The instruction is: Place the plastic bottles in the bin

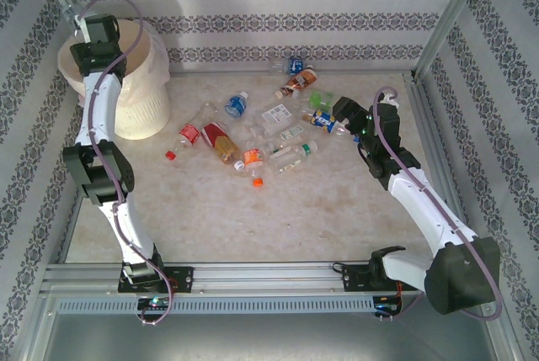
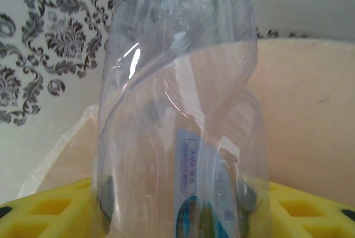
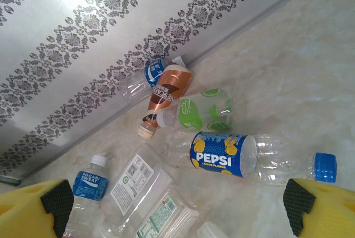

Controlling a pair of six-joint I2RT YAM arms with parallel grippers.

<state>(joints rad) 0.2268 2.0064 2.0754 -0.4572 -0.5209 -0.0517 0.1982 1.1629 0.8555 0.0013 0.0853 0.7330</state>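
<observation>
Left arm [image 1: 99,117]: base near-left, elbow bent mid-left, forearm running up to far-left corner, wrist raised there.
Left gripper [image 2: 176,199]: yellow fingers [image 2: 50,210] either side of clear bottle [image 2: 177,82], jaws closed against it, bottle upright in grip.
Right arm [image 1: 421,201]: base near-right, elbow swung out right, forearm angled in toward centre.
Right gripper [image 3: 177,210]: jaws spread full wide, empty, tilted downward.

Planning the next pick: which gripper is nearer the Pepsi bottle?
Right. The right gripper hovers open close to the Pepsi bottle; the left gripper holds a clear bottle over the bin, far off.
</observation>
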